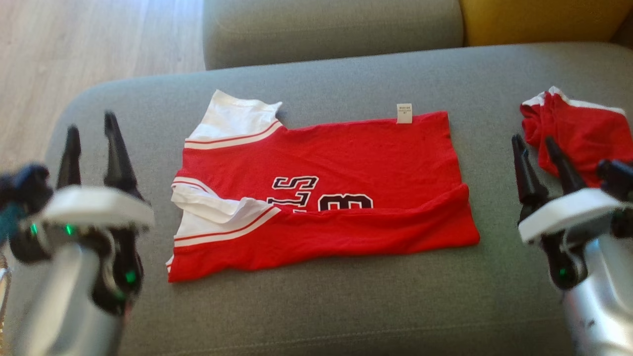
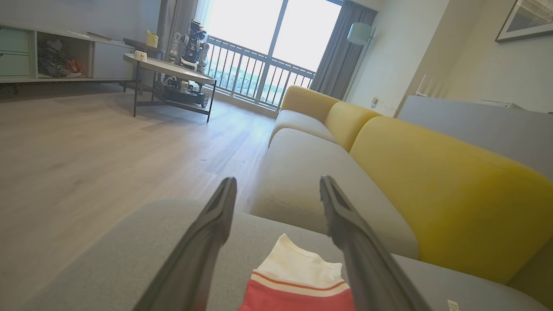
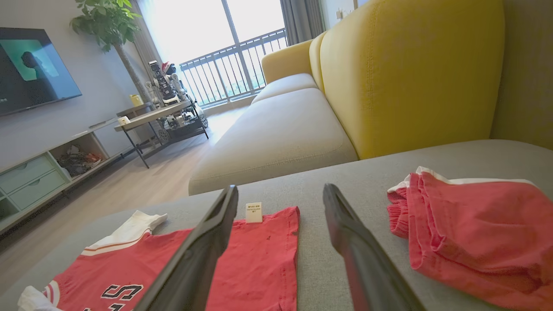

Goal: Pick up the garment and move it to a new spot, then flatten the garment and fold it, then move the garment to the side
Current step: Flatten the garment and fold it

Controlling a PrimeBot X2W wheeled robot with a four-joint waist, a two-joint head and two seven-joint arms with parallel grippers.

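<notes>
The left hand point(image 1: 91, 123) hangs open and empty beside the red jersey point(image 1: 346, 163), which lies spread on the grey sofa seat point(image 1: 346, 316). Its black lettering shows an S and is half covered by a fold. The print on its white tag point(image 1: 404, 112) is illegible. The right hand point(image 1: 533, 139), open and empty, is near a crumpled red garment point(image 1: 583, 133).
</notes>
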